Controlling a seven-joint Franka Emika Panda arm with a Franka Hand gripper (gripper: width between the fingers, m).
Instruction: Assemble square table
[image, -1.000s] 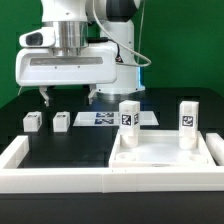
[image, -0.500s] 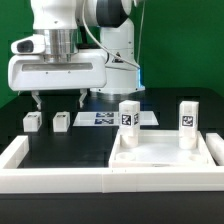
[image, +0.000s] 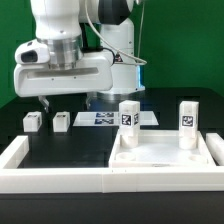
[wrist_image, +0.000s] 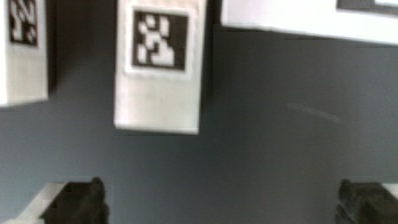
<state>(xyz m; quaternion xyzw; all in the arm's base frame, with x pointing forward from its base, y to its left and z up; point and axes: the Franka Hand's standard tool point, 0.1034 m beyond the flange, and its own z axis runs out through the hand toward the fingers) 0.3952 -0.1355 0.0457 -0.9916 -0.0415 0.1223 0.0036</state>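
Observation:
The white square tabletop (image: 160, 157) lies at the exterior view's right, inside the border wall. Two white tagged legs (image: 128, 121) (image: 187, 120) stand upright at its far corners. Two more small legs (image: 33, 121) (image: 62, 121) lie loose on the black table at the left. My gripper (image: 66, 102) hangs open and empty above and just in front of these two. The wrist view shows both loose legs (wrist_image: 18, 50) (wrist_image: 164, 65) beyond my open gripper (wrist_image: 222, 205), and dark fingertips (wrist_image: 75, 203) at the frame's edges.
The marker board (image: 105, 119) lies flat behind the tabletop; its corner also shows in the wrist view (wrist_image: 311, 15). A long low white border wall (image: 60, 180) runs along the front and up both sides. A green backdrop stands behind the arm.
The hand sank a little and shifted slightly to the exterior view's left, then came back a little and now sits slightly tilted. The legs and tabletop have not moved. The jaws stay open.

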